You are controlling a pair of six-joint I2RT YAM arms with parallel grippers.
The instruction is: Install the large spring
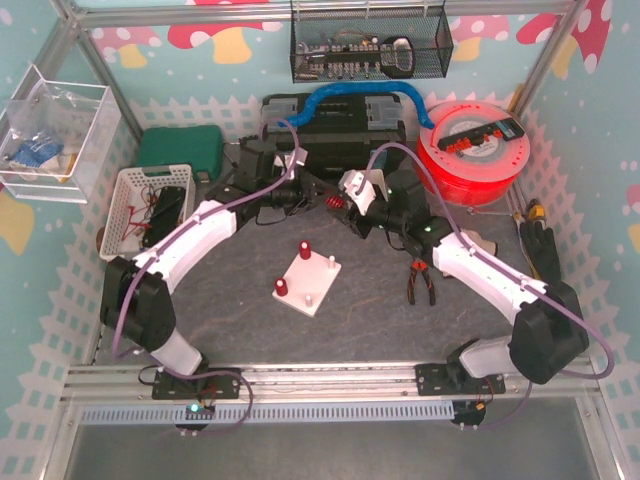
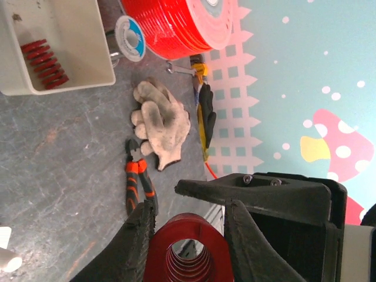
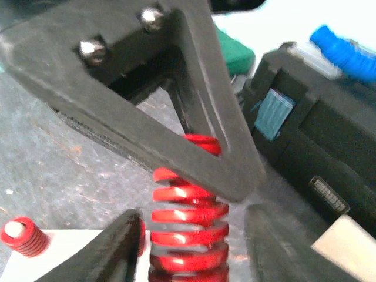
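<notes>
Pinching the large spring [image 2: 188, 249] above the far middle of the table [image 1: 235, 300], your left gripper [image 2: 189, 214] is pressed onto its coils while the right gripper [image 3: 191, 235] stands spread around the same spring. Snag a coil with a right finger and it may twist loose, falling short of the peg plate [image 1: 308, 275].

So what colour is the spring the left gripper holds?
Red; the spring shows best in the right wrist view.

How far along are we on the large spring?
Done: the large spring is off the table. In hand: left gripper shut on it, right gripper open around it, looks like a handover. Left: seat it on a bare peg of the white plate.
</notes>
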